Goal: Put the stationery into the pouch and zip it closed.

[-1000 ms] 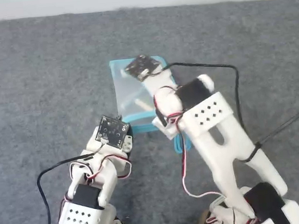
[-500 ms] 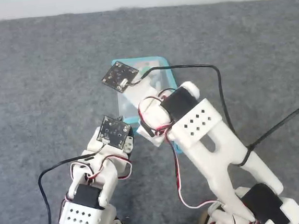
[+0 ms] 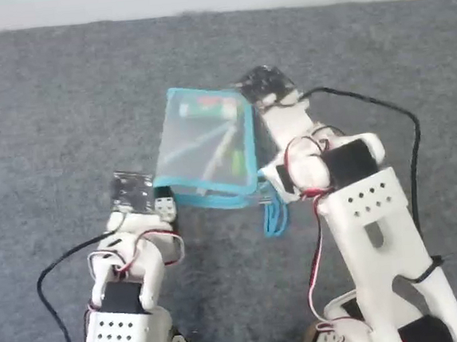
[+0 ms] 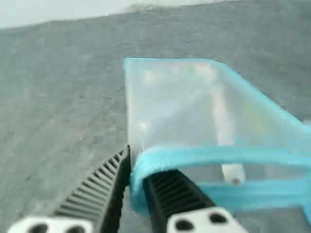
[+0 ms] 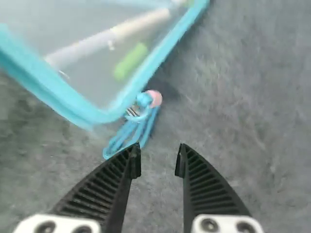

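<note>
Pouch (image 3: 206,145): lay on the grey surface (image 3: 61,89) between the arms, with pens (image 5: 112,36) inside.
Zipper pull (image 5: 146,100): sat at a pouch corner, its blue cord loop (image 5: 127,136) trailing onto the surface.
Left gripper (image 4: 133,167): pinched the pouch's blue edge band and probably served as the anchor.
Right gripper (image 5: 158,150): was spread, near the pull but apart from it.
Technique: should grip the pull rather than the cord, then draw it along the band against the left hold.

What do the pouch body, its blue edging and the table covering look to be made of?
Pouch: likely clear soft plastic, slightly frosted; stationery shows through its wall.
Blue edging: seemingly woven fabric tape, matte.
Table covering: grey felt-like carpet, fuzzy texture.
</note>
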Controlling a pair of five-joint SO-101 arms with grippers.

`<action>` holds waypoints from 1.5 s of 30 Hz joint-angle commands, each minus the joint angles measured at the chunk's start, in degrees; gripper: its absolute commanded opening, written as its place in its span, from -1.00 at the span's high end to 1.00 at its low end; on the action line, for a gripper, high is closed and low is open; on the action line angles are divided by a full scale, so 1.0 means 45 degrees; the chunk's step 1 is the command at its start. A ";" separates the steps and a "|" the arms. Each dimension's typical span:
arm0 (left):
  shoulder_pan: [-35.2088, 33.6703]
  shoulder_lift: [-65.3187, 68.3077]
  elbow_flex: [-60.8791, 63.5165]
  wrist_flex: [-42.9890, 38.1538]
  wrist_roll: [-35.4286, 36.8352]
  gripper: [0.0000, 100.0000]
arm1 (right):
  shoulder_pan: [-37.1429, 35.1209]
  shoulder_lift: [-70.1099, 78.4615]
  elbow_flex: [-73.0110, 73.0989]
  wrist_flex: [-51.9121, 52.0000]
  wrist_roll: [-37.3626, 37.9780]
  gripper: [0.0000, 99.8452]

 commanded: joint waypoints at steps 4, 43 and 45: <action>0.0449 -0.0020 -0.0420 -0.0410 -0.1133 0.98 | 0.0791 -0.0596 0.2696 -0.2569 0.0469 0.71; -0.0020 -0.0020 -0.0596 -0.0234 -0.0156 0.98 | -0.0186 0.2354 0.7072 -1.2904 0.3888 0.71; -0.0020 -0.0020 -0.0596 -0.0234 -0.0156 0.98 | -0.0127 0.2960 0.7053 -1.3646 0.2852 0.71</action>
